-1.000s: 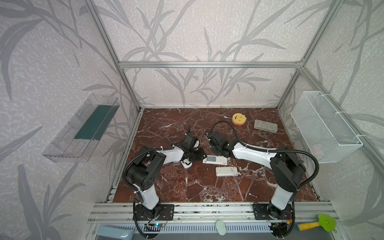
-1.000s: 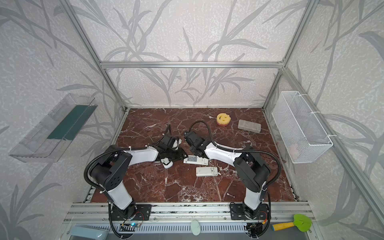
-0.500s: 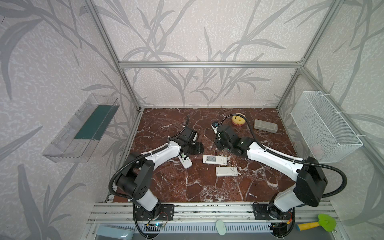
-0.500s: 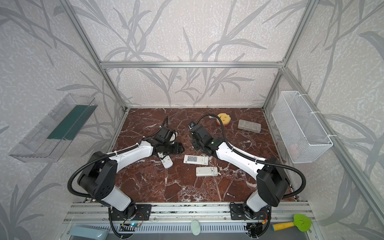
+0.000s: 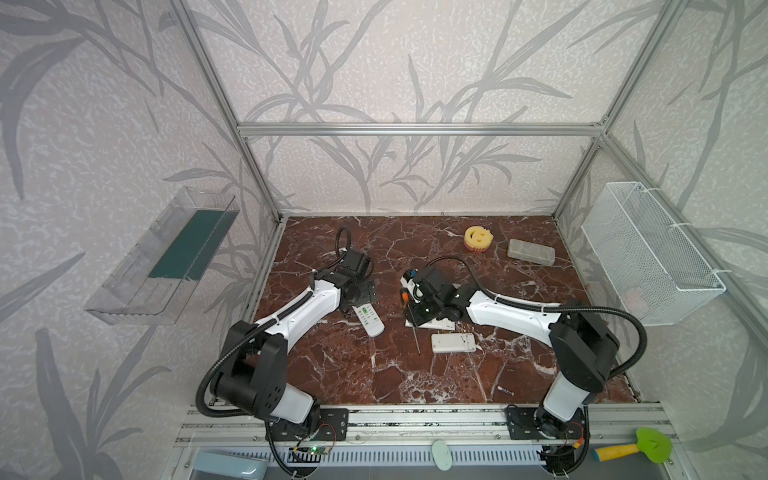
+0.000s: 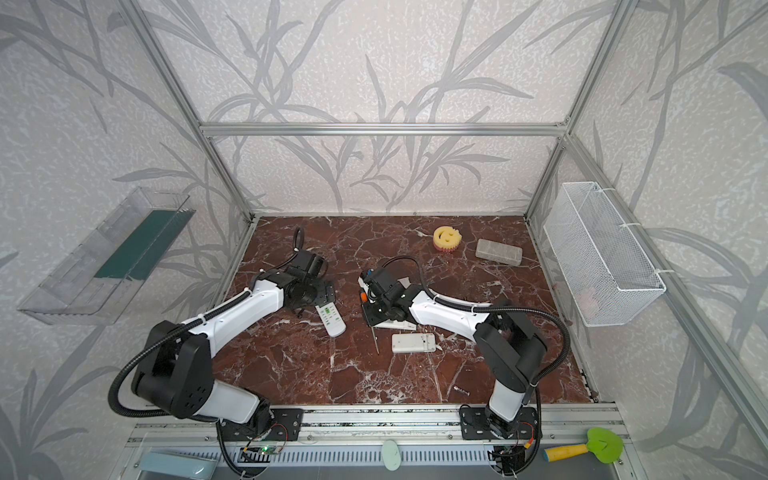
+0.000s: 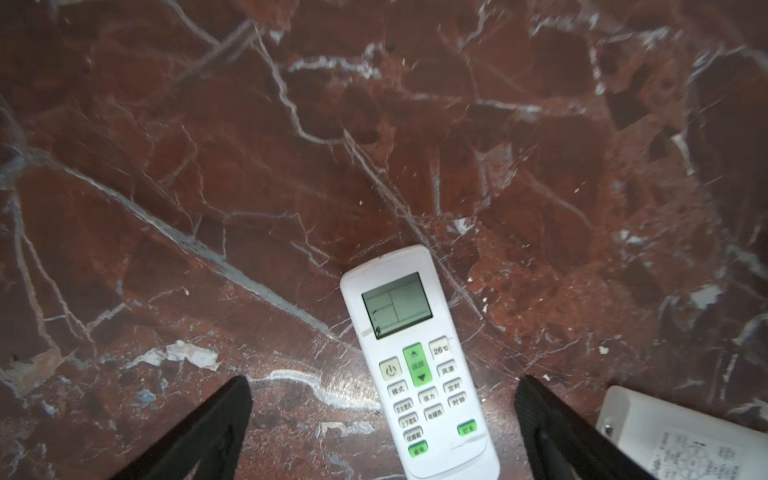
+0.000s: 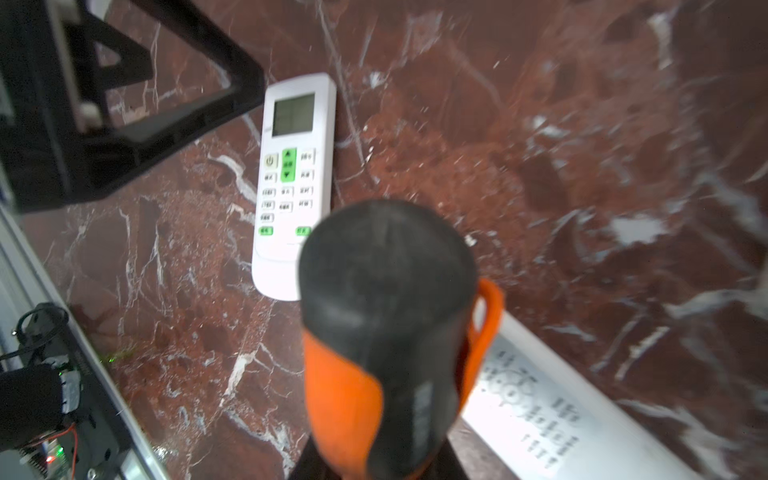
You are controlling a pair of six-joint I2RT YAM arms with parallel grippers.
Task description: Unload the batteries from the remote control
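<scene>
On the marble tabletop point(image 5: 415, 386) the left hand point(image 7: 382, 380) stands wide and released, straddling the button end of a remote point(image 7: 415, 357) that lies face up, and it touches nothing that I can see. The right hand point(image 5: 417, 306) is clenched on a screwdriver point(image 8: 386, 332), whose shaft slants down beside a second remote point(image 5: 436, 325) lying label side up. A third remote point(image 5: 453, 343) lies just beside that. To do this well, I judge, the face-up remote must be turned over, since its battery door is likely underneath, then pinned flat while the tip levers gently. No green batteries show, so they are probably inside. What looks like one silvery battery point(image 5: 504, 390) lies well apart, near the front edge. The wire basket point(image 5: 665, 232) on the right wall holds something pale, too blurred to name; the clear shelf point(image 5: 124, 291) on the left wall holds a green sheet point(image 5: 187, 245)
</scene>
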